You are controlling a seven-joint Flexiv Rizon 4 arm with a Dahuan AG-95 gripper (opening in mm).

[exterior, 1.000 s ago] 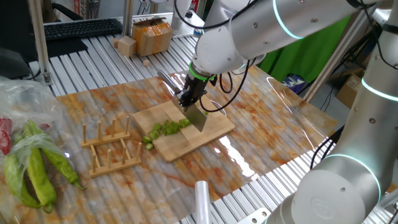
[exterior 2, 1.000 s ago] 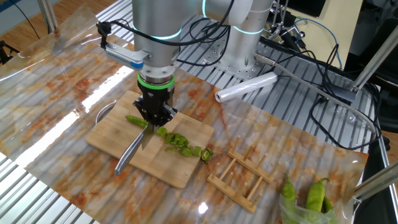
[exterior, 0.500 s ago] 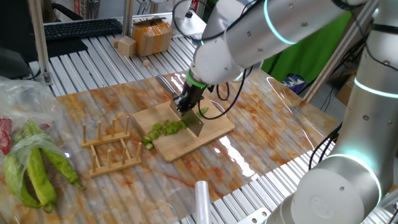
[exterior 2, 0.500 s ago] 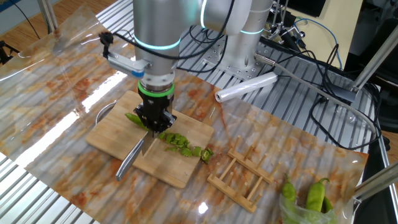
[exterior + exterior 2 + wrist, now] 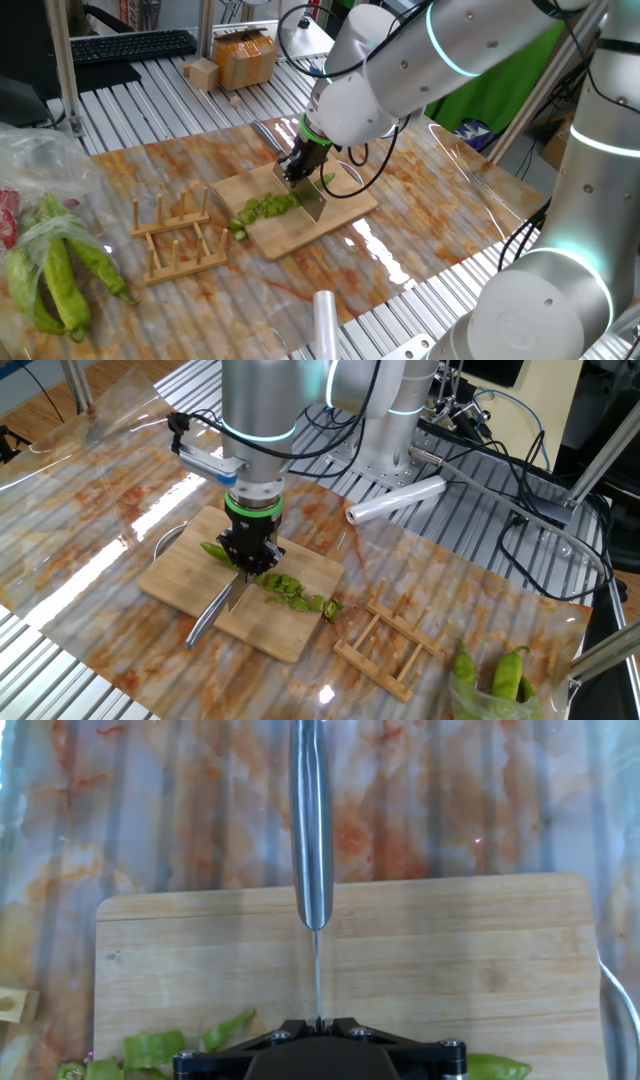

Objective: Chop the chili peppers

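Change: the black two-finger gripper (image 5: 247, 558), clamped on the steel knife (image 5: 212, 612), has dropped; blade now meets the bamboo board (image 5: 180, 582).
Chili: slim green chili (image 5: 215, 550) mid-board under the blade, cut pieces (image 5: 291, 590) toward the board's edge.
Meaning: likely another slice severed.

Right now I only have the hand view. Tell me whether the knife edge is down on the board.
Observer: It looks so. In the fixed views the knife, clamped in the tool, has its blade edge down against the cutting board, across the line of the chili.
Operator: Give me both sides of the cut.
Observer: The uncut chili stub lies on one side of the blade, and a trail of cut chili pieces on the other.
Operator: Check the end of that trail.
Observer: Its far pieces sit at the board's edge, towards the wooden rack. I cannot tell whether any have slipped off.
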